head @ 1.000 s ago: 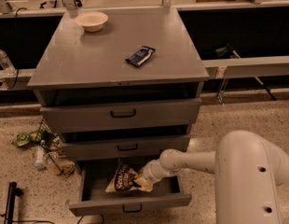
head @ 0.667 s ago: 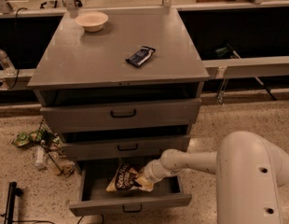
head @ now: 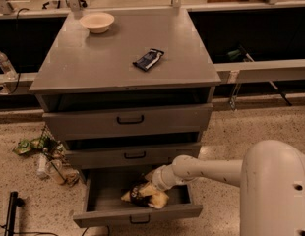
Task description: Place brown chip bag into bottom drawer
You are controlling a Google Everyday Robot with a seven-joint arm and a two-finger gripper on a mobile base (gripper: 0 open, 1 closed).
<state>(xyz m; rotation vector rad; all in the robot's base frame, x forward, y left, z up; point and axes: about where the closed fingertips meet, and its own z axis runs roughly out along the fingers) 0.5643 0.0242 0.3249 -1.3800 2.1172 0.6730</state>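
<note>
In the bottom drawer (head: 106,216), the gripper (head: 151,182) meets the bag (head: 148,197); whether it grips, I cannot tell. Lifting away while clamped could drag the bag out.

Bottom drawer (head: 137,216) stands open. Brown chip bag (head: 142,194) lies on its floor, right of centre. Gripper (head: 151,185) reaches in from the right, at the bag's upper edge. Cabinet top (head: 108,68): bowl (head: 97,21) back left, dark packet (head: 148,59) near centre.
</note>
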